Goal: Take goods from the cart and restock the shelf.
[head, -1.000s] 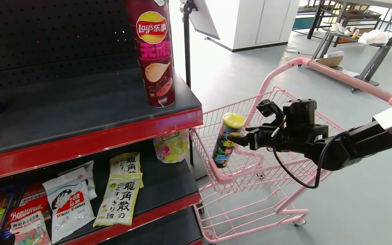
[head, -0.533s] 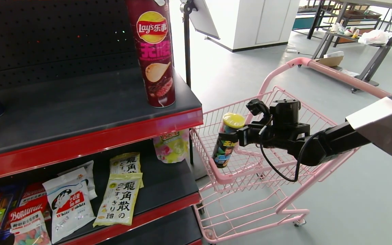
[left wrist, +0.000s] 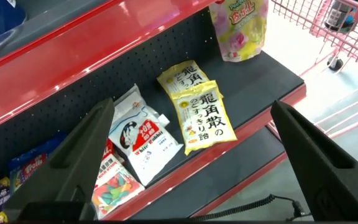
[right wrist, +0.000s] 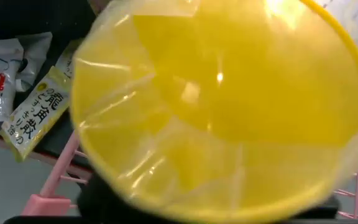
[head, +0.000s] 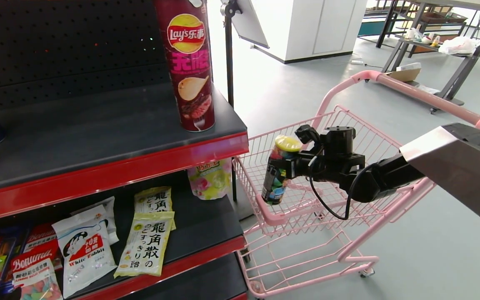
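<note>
chip can [head: 274, 187]: cart [head: 265, 213] corner nearest shelf [head: 111, 168], long axis near vertical, yellow lid up | right gripper [head: 286, 166]: jaws clamped on can's upper half | left gripper [left wrist: 191, 155]: jaws wide apart | shelf's red edge just beside cart rim

Head view overlooks shelf [head: 98, 129] and cart [head: 265, 213]; right wrist seemingly touches can [right wrist: 229, 106].

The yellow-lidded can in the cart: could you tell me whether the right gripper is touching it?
Touching. In the head view the right gripper clasps the yellow-lidded can just below its lid, with no gap.
</note>
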